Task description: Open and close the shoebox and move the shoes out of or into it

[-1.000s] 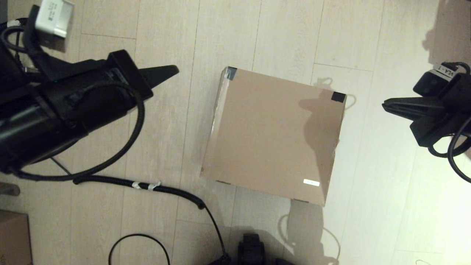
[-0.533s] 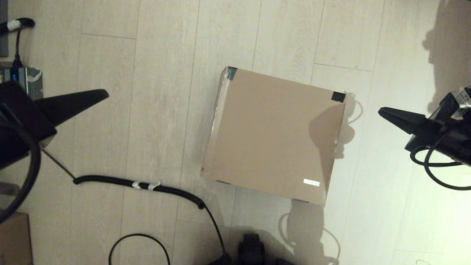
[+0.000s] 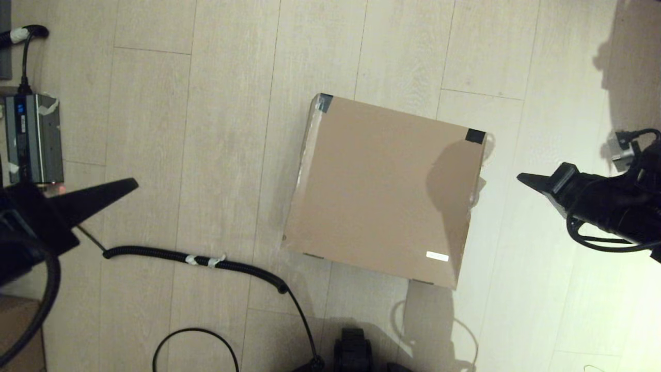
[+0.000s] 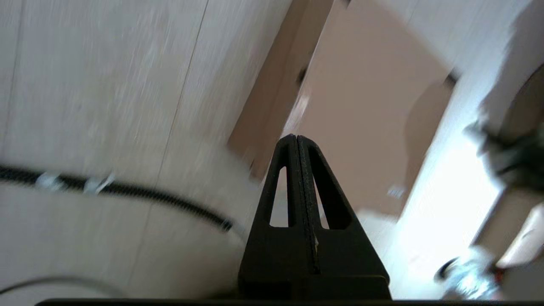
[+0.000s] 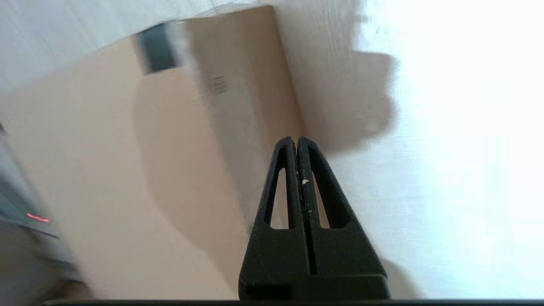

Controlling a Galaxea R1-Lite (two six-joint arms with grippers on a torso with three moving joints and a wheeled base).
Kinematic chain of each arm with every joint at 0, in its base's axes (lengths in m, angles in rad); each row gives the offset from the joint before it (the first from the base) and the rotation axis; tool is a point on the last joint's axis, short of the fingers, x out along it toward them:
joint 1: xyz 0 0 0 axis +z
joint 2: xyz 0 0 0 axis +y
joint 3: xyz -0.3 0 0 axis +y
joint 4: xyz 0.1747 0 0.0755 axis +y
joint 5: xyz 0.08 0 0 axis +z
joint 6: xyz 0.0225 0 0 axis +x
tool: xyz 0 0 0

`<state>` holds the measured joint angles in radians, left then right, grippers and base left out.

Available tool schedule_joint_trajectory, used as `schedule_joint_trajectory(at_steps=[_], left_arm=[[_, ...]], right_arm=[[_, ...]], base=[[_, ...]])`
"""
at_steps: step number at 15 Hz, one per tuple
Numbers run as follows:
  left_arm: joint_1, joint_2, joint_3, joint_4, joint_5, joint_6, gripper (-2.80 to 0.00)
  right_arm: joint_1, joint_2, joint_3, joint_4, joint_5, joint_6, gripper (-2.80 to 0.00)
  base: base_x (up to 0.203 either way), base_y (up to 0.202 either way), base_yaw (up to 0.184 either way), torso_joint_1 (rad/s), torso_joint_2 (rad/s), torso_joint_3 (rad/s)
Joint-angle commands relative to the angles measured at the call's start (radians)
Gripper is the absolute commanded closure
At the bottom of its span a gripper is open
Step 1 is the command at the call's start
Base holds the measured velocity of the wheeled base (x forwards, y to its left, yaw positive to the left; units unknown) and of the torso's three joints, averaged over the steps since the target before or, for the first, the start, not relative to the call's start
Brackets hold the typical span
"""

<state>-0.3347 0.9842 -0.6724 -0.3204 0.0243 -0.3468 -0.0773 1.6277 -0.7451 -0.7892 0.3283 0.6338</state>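
Sitting shut on the pale wood-plank floor [image 3: 227, 77], the large squarish brown cardboard shoebox [image 3: 382, 191] lies at the centre of the head view, its hinged lid flat, dark tape patches at its far corners and a small white label [image 3: 437, 256] near its corner at about five o'clock. No white sneakers show anywhere, so whether they are inside cannot be told.

The left gripper [image 3: 135, 183] hangs at nine o'clock, well apart from the box, its black fingers pressed together and empty, as the left wrist view [image 4: 296, 137] confirms. The right gripper [image 3: 519, 177] points in from three o'clock, near the box's right edge but not touching it, fingers likewise pressed together on nothing [image 5: 296, 138].

A black corrugated cable [image 3: 196, 257] snakes across the floor at seven to eight o'clock, just off the box's near left corner, and a grey electronic unit [image 3: 32, 138] stands at ten o'clock.

The risks, as I judge them: a closed gripper pushing at the lid edge could shove the light box along the smooth floor instead of lifting the flap, and the left arm sweeping inward low could snag that cable and drag it against the box.
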Motion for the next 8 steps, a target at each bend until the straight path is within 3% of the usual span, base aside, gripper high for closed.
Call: schedule_joint_trajectory(at_steps=[1, 3, 4, 6, 8], left_arm=[[0.007, -0.046, 0.076, 0.012, 0.012, 0.045, 0.00], [0.054, -0.086, 0.176, 0.014, 0.040, 0.157, 0.00], [0.117, -0.105, 0.208, 0.012, 0.043, 0.198, 0.00], [0.260, -0.193, 0.300, 0.010, 0.043, 0.246, 0.00], [0.314, -0.315, 0.390, 0.019, 0.044, 0.264, 0.00]], right_arm=[[0.028, -0.174, -0.036, 0.231, -0.009, -0.116, 0.00], [0.048, -0.384, -0.061, 0.542, -0.050, -0.331, 0.00], [0.055, -0.476, -0.059, 0.645, -0.101, -0.422, 0.00], [0.057, -0.662, -0.004, 0.757, -0.237, -0.565, 0.00], [0.041, -0.835, 0.081, 0.800, -0.312, -0.661, 0.00]], base=[[0.000, 0.000, 0.000, 0.000, 0.00, 0.000], [0.000, 0.000, 0.000, 0.000, 0.00, 0.000], [0.000, 0.000, 0.000, 0.000, 0.00, 0.000], [0.000, 0.000, 0.000, 0.000, 0.00, 0.000], [0.000, 0.000, 0.000, 0.000, 0.00, 0.000]])
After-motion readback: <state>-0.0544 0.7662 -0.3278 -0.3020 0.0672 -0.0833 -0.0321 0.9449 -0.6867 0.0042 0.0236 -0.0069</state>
